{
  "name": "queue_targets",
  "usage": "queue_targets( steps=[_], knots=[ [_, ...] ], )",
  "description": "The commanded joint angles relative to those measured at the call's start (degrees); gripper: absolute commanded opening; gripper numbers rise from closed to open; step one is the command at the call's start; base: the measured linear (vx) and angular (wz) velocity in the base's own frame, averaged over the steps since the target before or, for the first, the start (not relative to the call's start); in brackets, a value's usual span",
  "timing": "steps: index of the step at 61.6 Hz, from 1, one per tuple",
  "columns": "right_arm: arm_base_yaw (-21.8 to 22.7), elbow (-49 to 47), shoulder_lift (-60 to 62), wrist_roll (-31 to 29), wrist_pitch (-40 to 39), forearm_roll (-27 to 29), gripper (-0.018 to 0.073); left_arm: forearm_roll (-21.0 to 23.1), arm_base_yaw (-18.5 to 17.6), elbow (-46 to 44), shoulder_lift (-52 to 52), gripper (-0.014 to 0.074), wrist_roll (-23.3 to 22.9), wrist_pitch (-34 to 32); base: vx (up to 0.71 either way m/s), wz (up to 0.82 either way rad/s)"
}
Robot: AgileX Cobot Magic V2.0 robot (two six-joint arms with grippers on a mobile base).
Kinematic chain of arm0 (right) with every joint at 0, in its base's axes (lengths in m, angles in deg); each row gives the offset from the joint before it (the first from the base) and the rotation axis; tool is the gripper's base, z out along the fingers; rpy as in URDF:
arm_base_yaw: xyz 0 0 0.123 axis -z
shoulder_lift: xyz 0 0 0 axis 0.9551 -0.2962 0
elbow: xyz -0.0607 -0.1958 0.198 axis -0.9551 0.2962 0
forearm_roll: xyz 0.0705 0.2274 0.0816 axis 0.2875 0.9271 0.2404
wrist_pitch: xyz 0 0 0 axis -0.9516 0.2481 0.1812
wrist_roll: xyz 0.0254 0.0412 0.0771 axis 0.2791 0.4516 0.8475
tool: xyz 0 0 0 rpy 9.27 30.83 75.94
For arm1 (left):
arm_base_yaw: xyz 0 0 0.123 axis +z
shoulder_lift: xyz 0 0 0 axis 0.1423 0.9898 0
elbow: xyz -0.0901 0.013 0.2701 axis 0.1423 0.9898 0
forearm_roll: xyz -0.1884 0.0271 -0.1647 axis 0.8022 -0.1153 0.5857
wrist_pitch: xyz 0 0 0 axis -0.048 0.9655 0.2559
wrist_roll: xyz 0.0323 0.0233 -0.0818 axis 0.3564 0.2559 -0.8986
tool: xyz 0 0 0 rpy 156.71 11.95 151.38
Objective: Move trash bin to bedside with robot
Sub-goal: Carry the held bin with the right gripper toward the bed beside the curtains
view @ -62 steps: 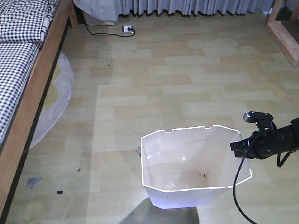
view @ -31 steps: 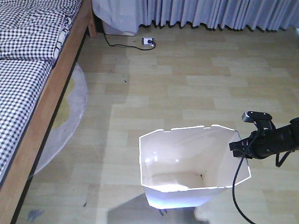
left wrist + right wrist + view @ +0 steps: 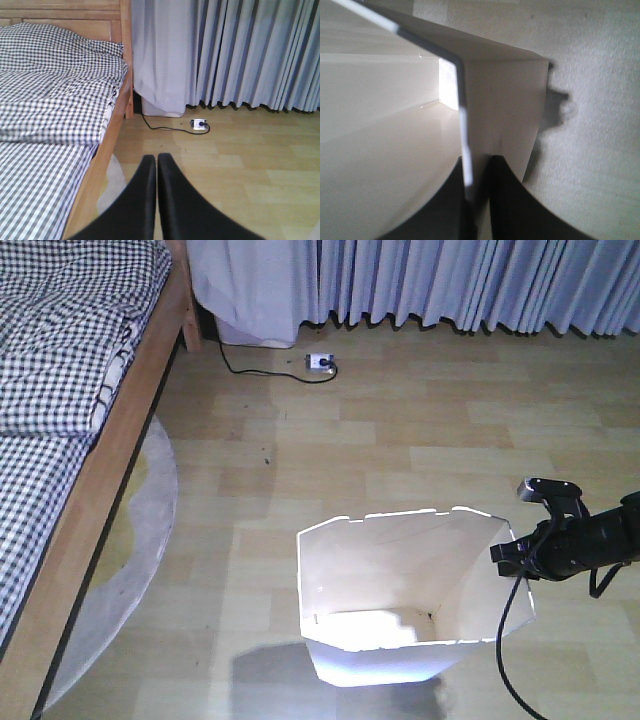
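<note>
The white trash bin (image 3: 400, 590) hangs low in the front view, its faceted rim open upward and a shadow on the floor beneath it. My right gripper (image 3: 508, 558) is shut on the bin's right rim; in the right wrist view the rim (image 3: 462, 125) runs between the two black fingers (image 3: 502, 200), one inside the wall and one outside. The bedside, a wooden bed frame (image 3: 100, 490) with checked bedding (image 3: 60, 330), runs along the left. My left gripper (image 3: 156, 162) is shut on nothing and faces the bed frame (image 3: 107, 150).
Grey curtains (image 3: 450, 285) hang along the far wall. A white power strip (image 3: 321, 363) with a black cable (image 3: 260, 370) lies on the wood floor near the bed's head. A pale round rug (image 3: 130, 580) lies partly under the bed.
The whole view has shifted: the bed, power strip and curtains now sit lower and further right in frame. The bin and the right gripper hold the same place in the view.
</note>
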Motion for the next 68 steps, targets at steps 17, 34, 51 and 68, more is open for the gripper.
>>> queue_targets(
  steps=[17, 34, 51, 68],
  knots=[
    [0.3, -1.0, 4.1, 0.7, 9.0, 3.3, -0.0006, 0.2, -0.1, 1.7, -0.5, -0.0006, -0.5, -4.0, 0.46, -0.06],
    [0.3, -1.0, 4.1, 0.7, 9.0, 3.3, -0.0006, 0.2, -0.1, 1.7, -0.5, -0.0006, -0.5, -4.0, 0.46, 0.01],
    [0.3, -1.0, 4.1, 0.7, 9.0, 3.3, -0.0006, 0.2, -0.1, 1.7, -0.5, -0.0006, -0.5, -4.0, 0.45, 0.03],
    [0.3, -1.0, 4.1, 0.7, 9.0, 3.3, -0.0006, 0.2, -0.1, 1.7, -0.5, -0.0006, -0.5, -4.0, 0.43, -0.03]
  ],
)
